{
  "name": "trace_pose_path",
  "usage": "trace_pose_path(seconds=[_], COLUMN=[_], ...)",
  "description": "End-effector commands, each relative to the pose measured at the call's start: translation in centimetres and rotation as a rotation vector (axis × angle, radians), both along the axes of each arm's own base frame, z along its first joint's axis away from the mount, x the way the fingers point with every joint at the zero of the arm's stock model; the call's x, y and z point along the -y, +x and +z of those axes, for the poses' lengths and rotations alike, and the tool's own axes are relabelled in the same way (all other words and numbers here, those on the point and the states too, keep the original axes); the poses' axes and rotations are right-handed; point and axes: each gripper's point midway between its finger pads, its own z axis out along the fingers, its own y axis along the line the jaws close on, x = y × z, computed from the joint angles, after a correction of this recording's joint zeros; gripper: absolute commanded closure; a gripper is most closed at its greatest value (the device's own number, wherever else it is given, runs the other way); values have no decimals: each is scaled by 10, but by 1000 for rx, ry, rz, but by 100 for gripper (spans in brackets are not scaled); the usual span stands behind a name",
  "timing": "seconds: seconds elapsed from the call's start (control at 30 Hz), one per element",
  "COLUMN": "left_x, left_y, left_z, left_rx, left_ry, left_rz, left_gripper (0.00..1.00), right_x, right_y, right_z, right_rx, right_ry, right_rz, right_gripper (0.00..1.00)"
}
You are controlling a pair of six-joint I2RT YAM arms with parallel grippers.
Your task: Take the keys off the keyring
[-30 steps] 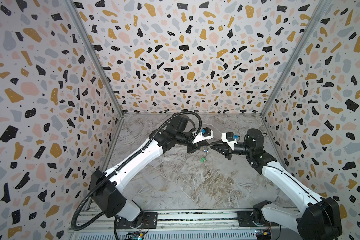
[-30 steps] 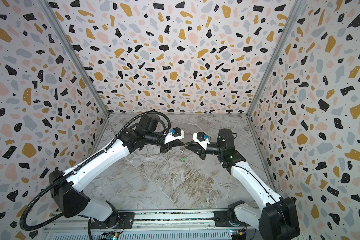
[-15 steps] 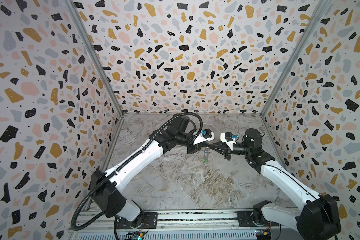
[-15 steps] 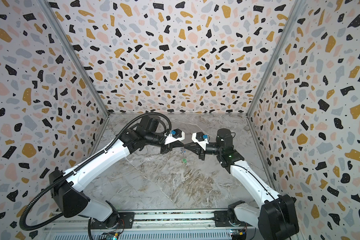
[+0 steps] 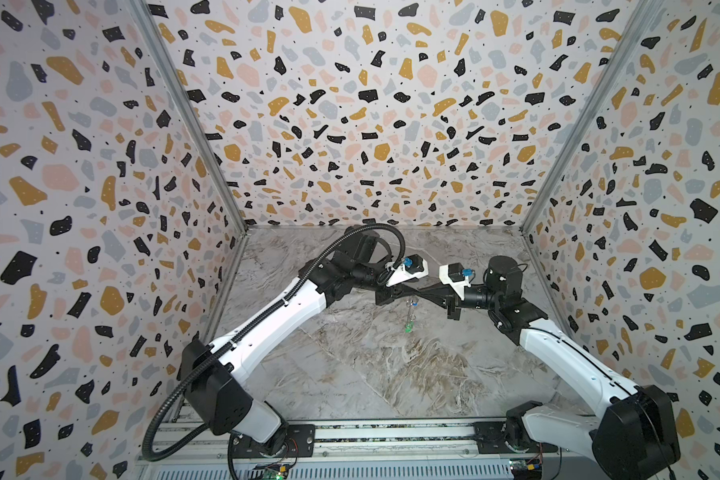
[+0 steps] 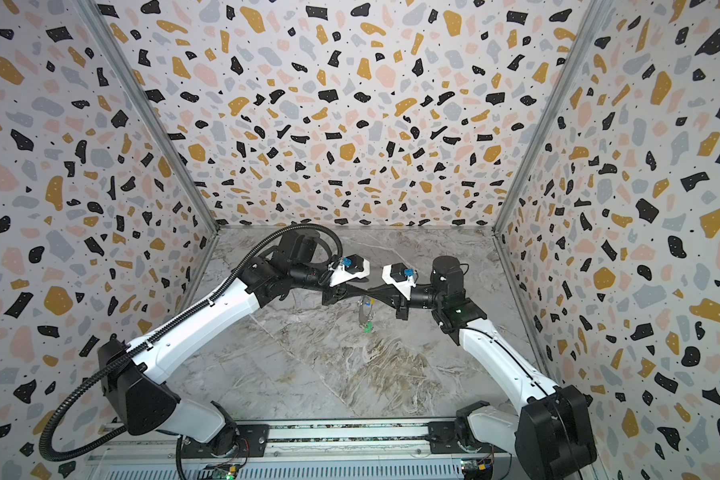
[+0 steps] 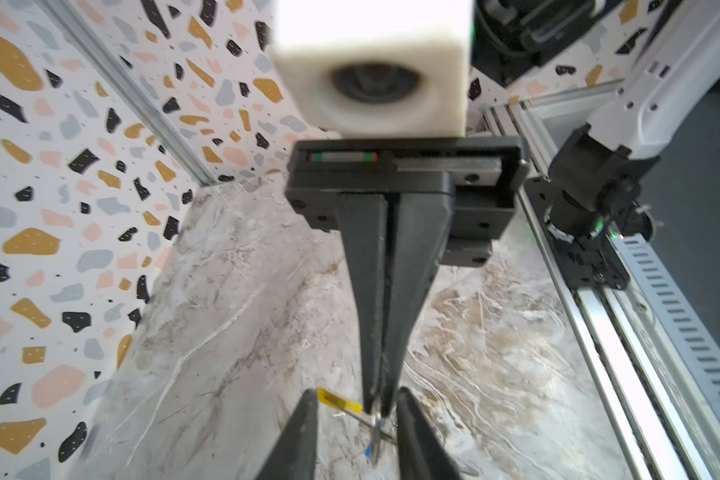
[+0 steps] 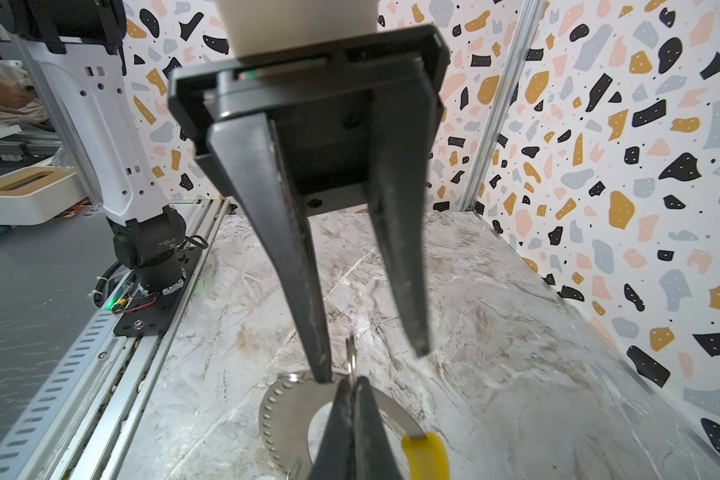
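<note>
Marbled surface (image 5: 350, 374), with both arms meeting above its rear centre. The left hand (image 8: 371, 365) is open, its fingers (image 8: 316, 332) apart on either side of the other hand's tip. The right hand (image 7: 377, 410) is closed, pinching the keyring (image 8: 283, 415) clear of the surface. A yellow sleeve (image 8: 427, 455) covers one arc beside the grip. The keys (image 5: 410, 318) hang beneath the ring, green tag (image 6: 366, 328) lowest, blue tag (image 7: 368, 451) nearer the ring.

Shiny metal keyring (image 8: 283, 411) with seemingly plastic yellow sleeve (image 8: 427, 457); matt marbled table (image 8: 495, 332).
</note>
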Motion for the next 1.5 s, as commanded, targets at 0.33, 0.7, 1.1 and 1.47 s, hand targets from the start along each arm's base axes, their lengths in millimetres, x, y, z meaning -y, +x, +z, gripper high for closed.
trace_pose_path(seconds=[0.33,0.7,1.1,1.47], left_x=[-53,-40,-13,-3], left_y=[23,8,1,-7], left_z=[14,-8,-10,-3], left_rx=[-9,-67,-90,-115], left_ry=[-347,-445,-473,-504], left_rz=[269,250,178,116], left_gripper=[51,50,53,71], right_x=[-2,-2,-4,-4], right_y=[4,3,0,1], right_z=[24,38,41,41], right_rx=[72,85,79,80], right_ry=[103,199,217,215], right_rz=[-18,-7,13,-3], right_gripper=[100,100,100,100])
